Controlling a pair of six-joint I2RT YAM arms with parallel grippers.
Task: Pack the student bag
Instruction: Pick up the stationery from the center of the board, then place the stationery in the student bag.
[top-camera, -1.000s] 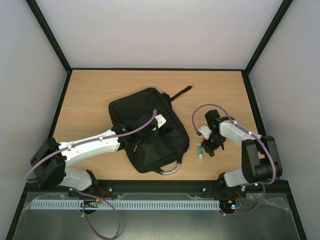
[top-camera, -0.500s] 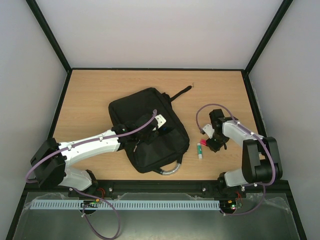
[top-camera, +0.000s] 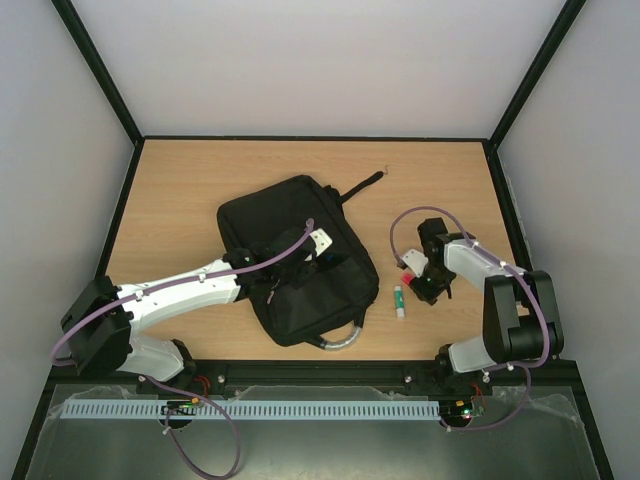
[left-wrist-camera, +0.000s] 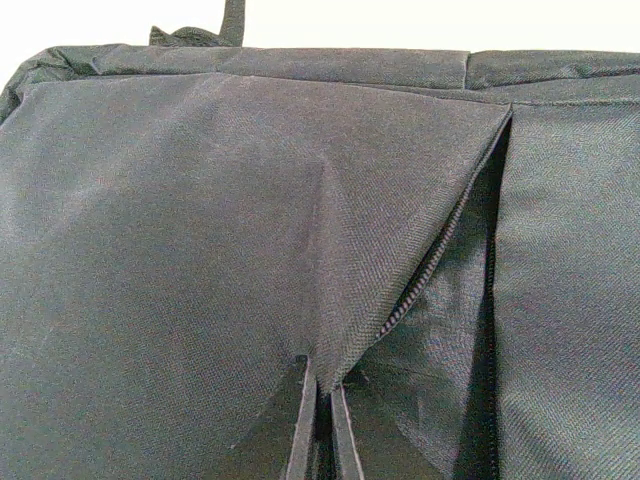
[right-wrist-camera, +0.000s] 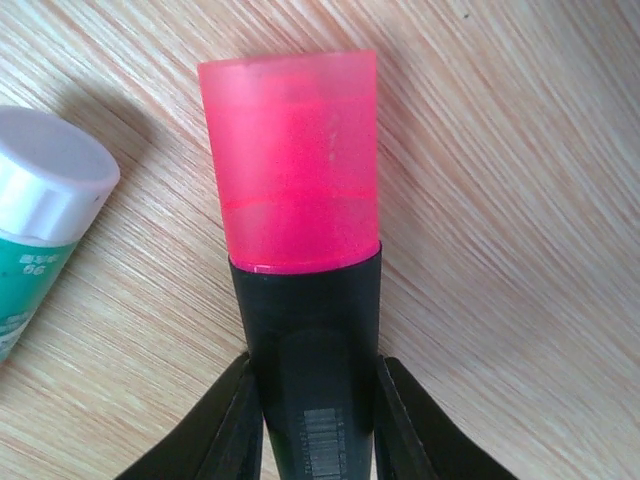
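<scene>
The black student bag (top-camera: 275, 225) lies mid-table, its grey loop handle (top-camera: 342, 338) toward the near edge. My left gripper (top-camera: 318, 262) is shut on a fold of the bag's fabric (left-wrist-camera: 330, 330) beside an open zipper (left-wrist-camera: 430, 270), lifting the flap. My right gripper (top-camera: 418, 283) is shut on a black highlighter with a pink cap (right-wrist-camera: 292, 160), held just above the wood to the right of the bag. The pink cap also shows in the top view (top-camera: 407, 279). A green glue stick with a white cap (top-camera: 400, 300) lies next to it and shows in the right wrist view (right-wrist-camera: 40, 200).
The bag's black strap (top-camera: 362, 186) trails toward the back right. Black frame rails border the table (top-camera: 200, 180) on all sides. Bare wood lies behind and left of the bag.
My right gripper with the highlighter has shifted slightly right and away from the glue stick, then settled. The left arm and bag have not moved.
</scene>
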